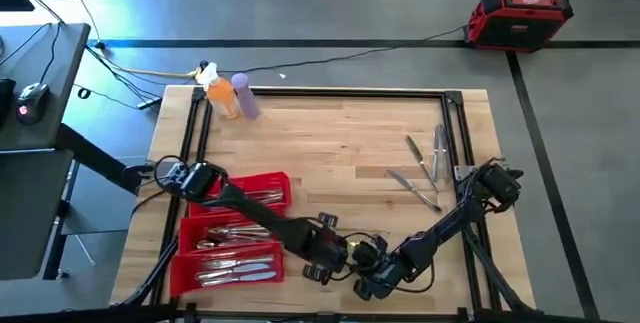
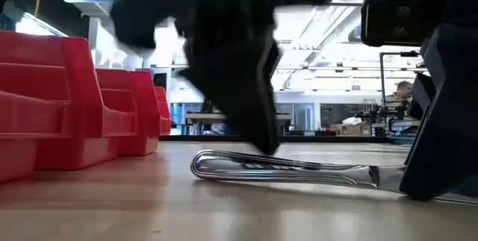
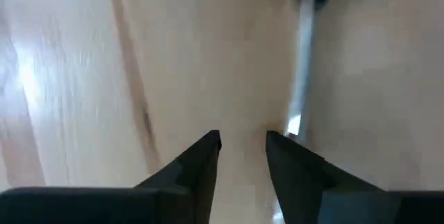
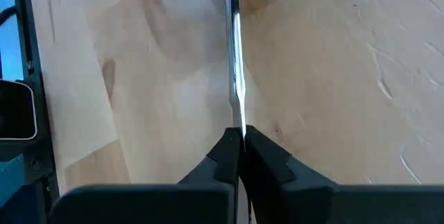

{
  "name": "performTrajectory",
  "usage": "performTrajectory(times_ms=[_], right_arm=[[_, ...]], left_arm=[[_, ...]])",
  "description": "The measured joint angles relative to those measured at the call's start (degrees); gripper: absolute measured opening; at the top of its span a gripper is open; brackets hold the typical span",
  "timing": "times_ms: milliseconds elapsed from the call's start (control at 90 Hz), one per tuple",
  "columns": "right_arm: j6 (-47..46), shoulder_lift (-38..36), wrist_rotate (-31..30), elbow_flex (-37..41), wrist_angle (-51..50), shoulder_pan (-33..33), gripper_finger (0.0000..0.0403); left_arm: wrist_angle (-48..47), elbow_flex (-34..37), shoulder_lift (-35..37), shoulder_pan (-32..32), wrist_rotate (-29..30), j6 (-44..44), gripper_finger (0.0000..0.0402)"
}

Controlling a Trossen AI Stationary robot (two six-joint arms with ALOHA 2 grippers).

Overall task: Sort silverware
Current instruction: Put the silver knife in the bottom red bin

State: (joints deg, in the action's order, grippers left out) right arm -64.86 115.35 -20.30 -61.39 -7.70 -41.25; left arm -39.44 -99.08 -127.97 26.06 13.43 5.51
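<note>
A: How many red bins do we count at the lower left of the high view?

B: We count three red bins [image 1: 186, 231] side by side, each holding silverware. We see several pieces in every bin, but we cannot count them one by one.

A: And loose on the table [image 1: 330, 133]?

B: At the right of the high view we count about four loose pieces [image 1: 425, 168] lying near each other, close to the table's black frame. One more piece, a knife [image 2: 284, 168], lies flat at the lower centre of the high view, between the two grippers. The low view shows it stretched across the middle of the frame on the wood.

A: Who has hold of it?

B: The right gripper [image 4: 238, 141] does. In the right wrist view we see its two fingers pressed tight partway along the knife, with some of the metal running straight up the frame.

A: And the left gripper [image 3: 243, 141]?

B: It sits just beside the knife's handle. In the left wrist view its fingers stand a narrow gap apart with nothing between them, and the shiny strip shows just to the right of them.

A: Anything else on the table?

B: Two bottles at the upper left of the high view, one orange bottle [image 1: 222, 97] and one purple bottle [image 1: 246, 96], touching each other.
</note>
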Motion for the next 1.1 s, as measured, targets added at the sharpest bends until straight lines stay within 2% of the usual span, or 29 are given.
performTrajectory(times_ms=[144,200,411,644,833,1100], right_arm=[[-0.03,0.0,-0.18,0.02,0.02,-0.02,0.0],[-0.13,0.0,-0.24,0.02,0.02,-0.02,0.0],[-0.02,0.0,-0.76,0.13,-0.02,-0.02,0.0],[0.43,0.0,-0.63,0.13,0.04,-0.02,0.0],[0.5,0.0,-0.7,0.13,0.18,-0.02,0.0],[0.2,-0.02,-0.91,0.15,0.35,-0.02,0.0]], left_arm=[[6.67,-0.03,-1.37,0.81,-6.48,-0.41,0.0109],[8.26,-0.01,-2.32,0.84,-7.27,-0.71,0.0109],[8.56,-0.41,-5.15,0.08,-5.63,0.28,0.0109],[6.59,-0.16,-3.62,0.52,-6.28,1.48,0.0109],[5.31,0.06,-2.35,2.28,1.51,0.38,0.0109],[5.85,-0.23,-3.6,0.77,1.09,0.29,0.0109]])
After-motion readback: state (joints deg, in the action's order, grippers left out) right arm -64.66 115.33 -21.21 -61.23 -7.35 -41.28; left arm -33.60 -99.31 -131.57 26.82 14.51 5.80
